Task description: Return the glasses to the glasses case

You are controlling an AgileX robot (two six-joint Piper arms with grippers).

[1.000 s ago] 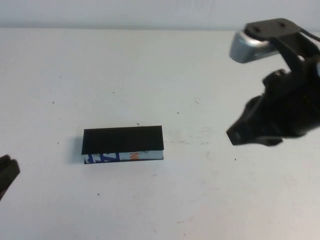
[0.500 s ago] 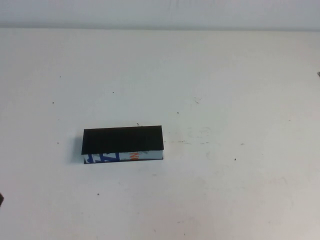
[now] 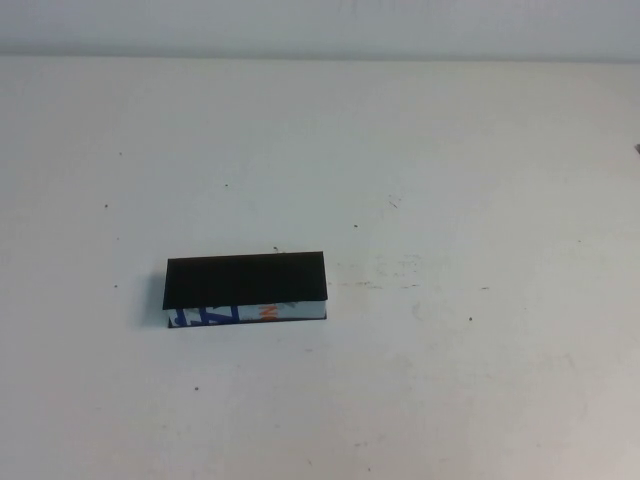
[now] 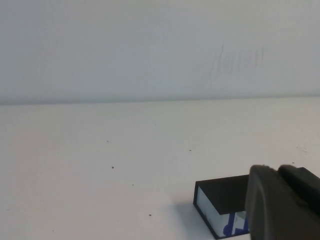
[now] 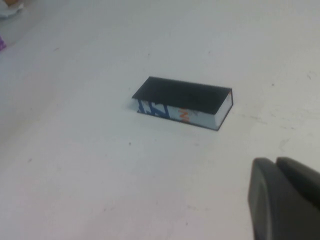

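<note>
The glasses case (image 3: 246,290) lies shut on the white table, left of centre, black flap on top and the blue, white and orange edge facing me. It also shows in the left wrist view (image 4: 220,202) and the right wrist view (image 5: 182,102). The glasses are hidden from every view. Neither arm shows in the high view. My left gripper (image 4: 278,171) is shut and empty, above the table, out to the left of the case. My right gripper (image 5: 276,161) is shut and empty, above bare table well away from the case.
The white table (image 3: 450,380) carries small dark specks and scuffs. A pale wall (image 4: 150,45) rises behind its far edge. A small white and orange thing (image 5: 10,7) lies at the corner of the right wrist view.
The right arm, one second ago over the table's right side, has pulled back out of the high view. The left gripper at the left edge has also left it. The case has not moved.
</note>
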